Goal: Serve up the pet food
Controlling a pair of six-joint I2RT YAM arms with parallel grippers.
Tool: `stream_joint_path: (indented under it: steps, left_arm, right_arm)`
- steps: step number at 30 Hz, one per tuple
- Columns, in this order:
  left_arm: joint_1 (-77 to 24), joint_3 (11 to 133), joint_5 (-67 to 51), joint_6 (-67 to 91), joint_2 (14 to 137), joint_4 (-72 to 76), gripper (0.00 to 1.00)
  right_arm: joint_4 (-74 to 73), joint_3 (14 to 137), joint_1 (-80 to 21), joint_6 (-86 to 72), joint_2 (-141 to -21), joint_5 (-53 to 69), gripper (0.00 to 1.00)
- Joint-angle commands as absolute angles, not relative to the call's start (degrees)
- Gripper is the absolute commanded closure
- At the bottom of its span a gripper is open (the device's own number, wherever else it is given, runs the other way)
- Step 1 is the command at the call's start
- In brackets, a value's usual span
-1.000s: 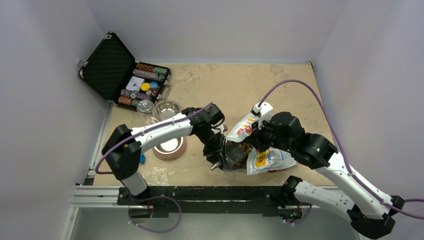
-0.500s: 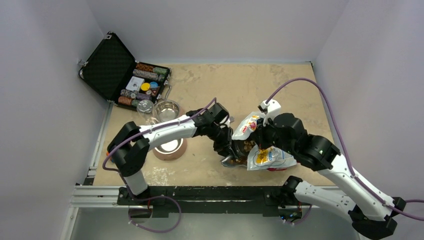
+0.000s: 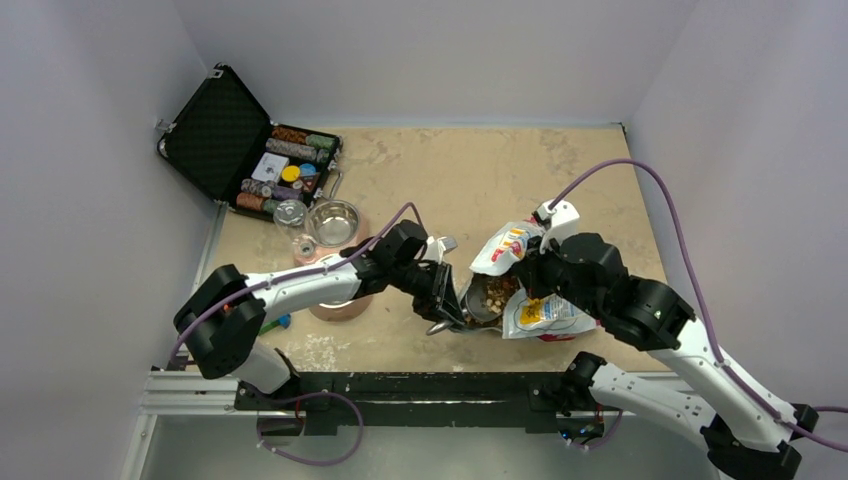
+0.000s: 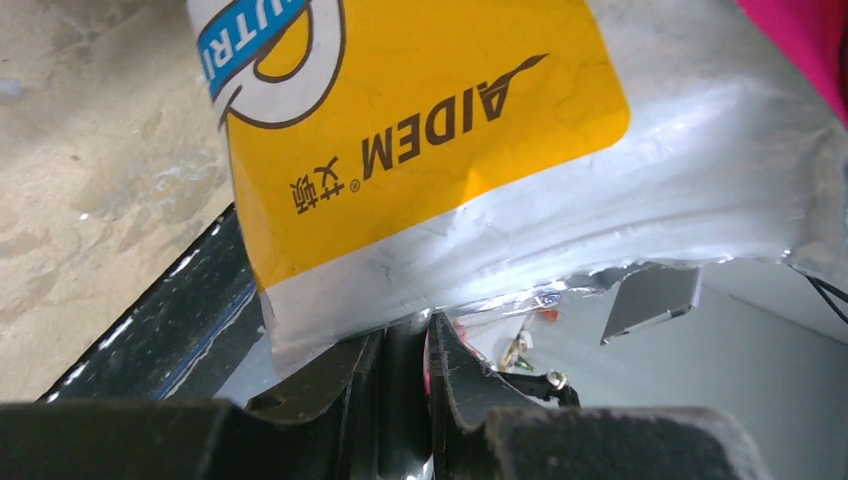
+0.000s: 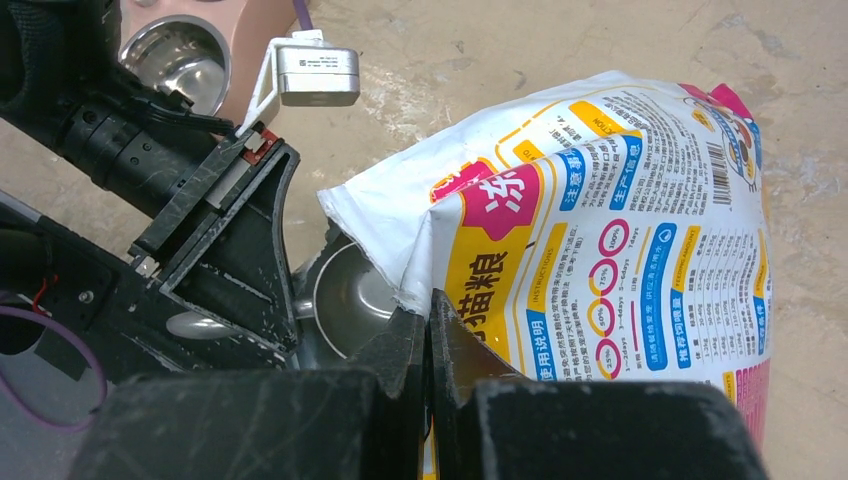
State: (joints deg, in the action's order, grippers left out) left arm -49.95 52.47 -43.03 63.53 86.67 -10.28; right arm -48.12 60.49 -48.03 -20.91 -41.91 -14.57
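Note:
The glossy white bag (image 3: 540, 312), printed red, yellow and blue, lies at the front of the table with its mouth toward the left. Brown kibble (image 3: 493, 292) shows in that mouth. My right gripper (image 3: 527, 287) is shut on the bag's torn upper edge (image 5: 400, 262); its jaws (image 5: 428, 318) pinch that edge. My left gripper (image 3: 447, 300) is shut on the handle of a steel scoop (image 3: 470, 300). The scoop's cup (image 5: 350, 292) sits at the bag's mouth and looks empty in the right wrist view. In the left wrist view the bag (image 4: 420, 130) fills the frame above my left gripper (image 4: 405, 345).
A pink stand (image 3: 340, 305) with a steel bowl (image 5: 178, 62) lies under my left arm; another steel bowl (image 3: 335, 220) sits behind it. An open black case (image 3: 245, 150) of coloured chips stands at the back left. A blue block (image 3: 283, 322) lies near the front left edge.
My left arm has shifted a little, keeping the scoop at the bag's mouth. My right gripper and the bag have shifted a little to the right.

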Motion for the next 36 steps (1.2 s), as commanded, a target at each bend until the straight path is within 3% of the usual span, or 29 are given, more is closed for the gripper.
stream_joint_path:
  steps: [1, 4, 6, 10, 12, 15, 19, 22, 25, 36]
  left_arm:
    - [-49.20, 49.83, -47.72, 67.40, 84.50, 4.92, 1.00]
    - [-47.73, 46.54, -49.78, 66.33, 79.30, 0.53, 1.00]
    - [-46.86, 43.42, -50.73, 68.85, 77.47, 5.78, 1.00]
    - [-46.93, 45.98, -54.34, 72.87, 86.31, 14.44, 1.00]
    - [-46.45, 42.05, -54.28, 76.55, 83.56, 18.64, 1.00]
    - [-46.36, 41.97, -52.07, 70.88, 79.41, 10.35, 1.00]
    - [-46.35, 40.26, -53.07, 77.59, 80.48, 20.01, 1.00]
    - [-46.43, 40.84, -50.36, 73.68, 77.30, 12.35, 1.00]
    - [-46.34, 43.95, -53.52, 75.44, 83.05, 17.30, 1.00]
    - [-44.86, 39.57, -53.99, 69.18, 73.31, 6.46, 1.00]
  right_arm:
    - [-43.38, 62.84, -47.99, -23.02, -39.71, -19.10, 1.00]
    - [-42.92, 62.05, -47.99, -24.26, -39.56, -18.53, 1.00]
    - [-42.59, 61.91, -47.99, -24.59, -39.77, -18.42, 1.00]
    - [-43.41, 63.89, -47.99, -24.30, -41.14, -19.73, 1.00]
    - [-43.78, 65.25, -47.99, -23.83, -41.51, -20.03, 1.00]
    - [-43.90, 66.05, -47.99, -23.05, -42.18, -19.49, 1.00]
    - [-45.12, 67.35, -47.99, -23.24, -43.01, -19.20, 1.00]
    - [-44.34, 66.04, -47.99, -24.21, -41.68, -19.23, 1.00]
    - [-44.10, 66.02, -47.99, -24.19, -41.93, -18.20, 1.00]
    - [-45.58, 66.30, -47.99, -26.08, -40.21, -21.16, 1.00]
